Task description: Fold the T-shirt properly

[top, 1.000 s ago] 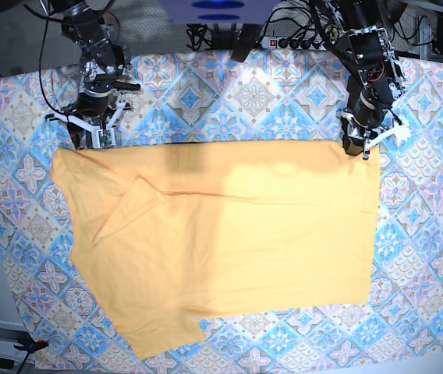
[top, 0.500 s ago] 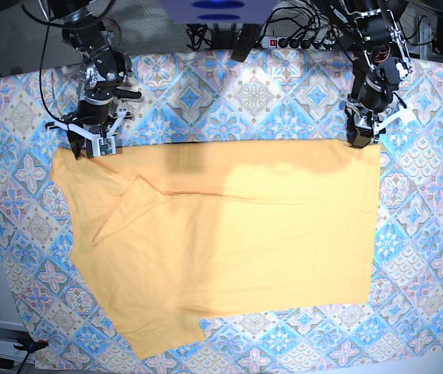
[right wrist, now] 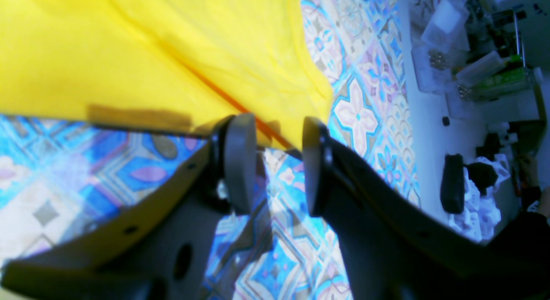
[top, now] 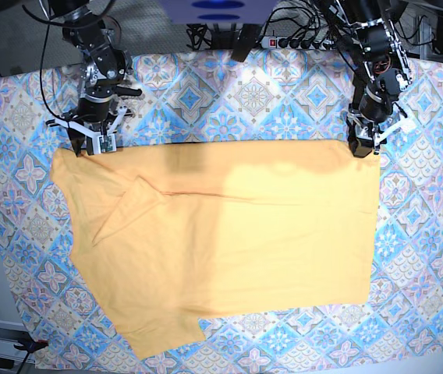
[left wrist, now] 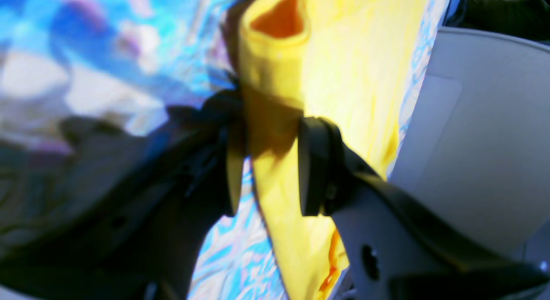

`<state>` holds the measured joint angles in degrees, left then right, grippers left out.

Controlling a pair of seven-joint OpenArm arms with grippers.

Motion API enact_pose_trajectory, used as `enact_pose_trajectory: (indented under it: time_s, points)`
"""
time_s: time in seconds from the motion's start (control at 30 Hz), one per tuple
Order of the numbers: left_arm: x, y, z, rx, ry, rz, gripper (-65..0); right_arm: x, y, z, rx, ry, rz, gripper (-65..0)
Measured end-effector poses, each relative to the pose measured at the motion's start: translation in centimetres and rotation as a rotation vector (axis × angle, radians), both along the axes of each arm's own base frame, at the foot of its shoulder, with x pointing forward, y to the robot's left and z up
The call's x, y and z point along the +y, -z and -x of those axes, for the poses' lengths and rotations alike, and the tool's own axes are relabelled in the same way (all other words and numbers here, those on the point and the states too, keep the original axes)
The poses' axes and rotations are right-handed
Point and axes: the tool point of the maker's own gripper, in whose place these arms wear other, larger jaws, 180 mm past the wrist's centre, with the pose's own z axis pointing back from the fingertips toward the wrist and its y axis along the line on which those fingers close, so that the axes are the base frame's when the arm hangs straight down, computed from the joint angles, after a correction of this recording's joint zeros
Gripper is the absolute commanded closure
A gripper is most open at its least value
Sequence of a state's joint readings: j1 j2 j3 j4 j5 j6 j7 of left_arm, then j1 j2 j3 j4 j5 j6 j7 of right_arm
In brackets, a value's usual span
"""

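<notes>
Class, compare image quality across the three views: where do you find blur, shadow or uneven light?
Left wrist view: heavily blurred, tablecloth a smear, dark shadow on the T-shirt between the claw fingers. Right wrist view: sharper, with a shadow band along the shirt's edge. Base view: sharp, with a darker band of shadow across the shirt's far edge.

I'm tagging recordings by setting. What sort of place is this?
Likely a robotics lab: a patterned tablecloth with a T-shirt, a power strip with cables behind, cluttered shelving alongside.
</notes>
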<state>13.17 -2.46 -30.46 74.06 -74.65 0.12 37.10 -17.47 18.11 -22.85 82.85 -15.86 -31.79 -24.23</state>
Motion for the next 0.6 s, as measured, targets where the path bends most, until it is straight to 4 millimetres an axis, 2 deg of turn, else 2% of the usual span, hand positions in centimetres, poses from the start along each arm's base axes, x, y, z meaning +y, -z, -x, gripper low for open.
enact_pose_trajectory:
  time_s: [0.2, 0.37, 0.43, 0.53, 0.6]
  points:
    - [-0.3, 0.1, 0.0, 0.001, 0.003, 0.009, -21.0, 0.0, 0.1, 0.1, 0.002, 0.000, 0.000, -18.1]
    - [-0.3, -0.4, -1.2, -0.016, 0.002, 0.011, -19.7, 0.0, 0.1, 0.1, 0.003, 0.000, 0.000, -18.1]
    - [-0.3, -0.5, -1.4, -0.019, 0.007, 0.009, -13.9, 0.0, 0.0, 0.1, 0.001, -0.002, 0.000, -18.1]
    - [-0.3, -0.4, -1.3, -0.012, 0.005, 0.011, -1.9, 0.0, 0.0, 0.1, 0.001, -0.001, 0.000, -18.1]
    - [-0.3, -0.3, -1.1, -0.010, 0.005, 0.011, 0.0, 0.0, 0.0, 0.1, 0.001, -0.001, 0.000, -18.2]
